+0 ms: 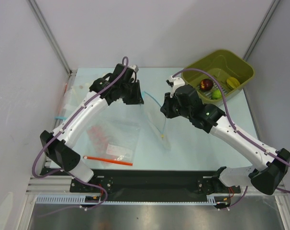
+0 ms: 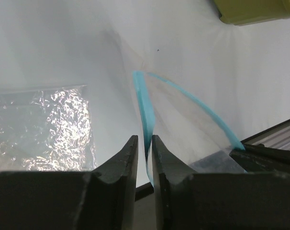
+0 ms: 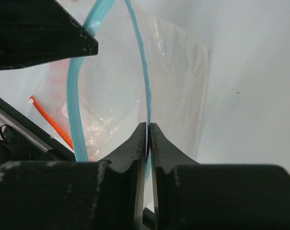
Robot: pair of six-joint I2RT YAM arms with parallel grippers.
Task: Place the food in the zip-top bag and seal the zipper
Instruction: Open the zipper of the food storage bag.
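- Top external: zip-top bag (image 1: 159, 125) mid-table between left gripper (image 1: 141, 96) and right gripper (image 1: 165, 111); toy fruits (image 1: 206, 85) lie in the olive bin (image 1: 240, 64), far right.
- Left wrist: left gripper (image 2: 145, 143) pinches one lip of the blue zipper (image 2: 142, 105).
- Right wrist: right gripper (image 3: 148, 128) clamps the other lip; the bag's mouth gapes.
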